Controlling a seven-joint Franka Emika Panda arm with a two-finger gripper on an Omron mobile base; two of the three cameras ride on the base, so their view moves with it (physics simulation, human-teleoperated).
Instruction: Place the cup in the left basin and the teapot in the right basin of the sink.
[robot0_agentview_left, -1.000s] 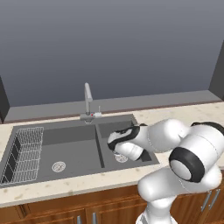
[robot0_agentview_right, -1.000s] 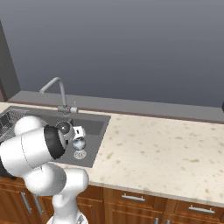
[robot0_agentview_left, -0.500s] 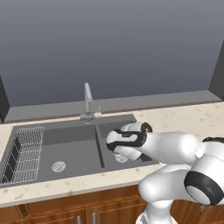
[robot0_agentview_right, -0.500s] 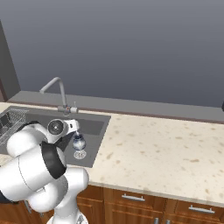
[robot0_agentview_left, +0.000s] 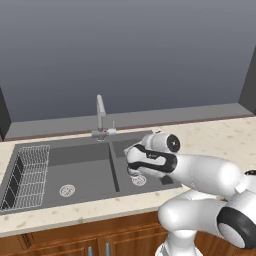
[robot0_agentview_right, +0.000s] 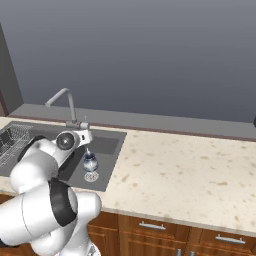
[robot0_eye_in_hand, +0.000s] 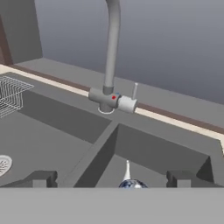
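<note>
Here we see the sink (robot0_agentview_left: 75, 165), dark grey and set into the speckled counter (robot0_agentview_right: 190, 170), with the wire rack (robot0_agentview_left: 30, 175) in the left basin (robot0_agentview_left: 70, 172). The faucet (robot0_eye_in_hand: 111, 52) rises behind the divider. In the right basin (robot0_agentview_right: 102, 145) the teapot (robot0_agentview_right: 90, 162) stands upright beside the drain (robot0_agentview_right: 91, 176). The gripper (robot0_eye_in_hand: 111, 179) hangs just above the teapot, its fingers (robot0_eye_in_hand: 41, 178) spread wide and holding nothing.
</note>
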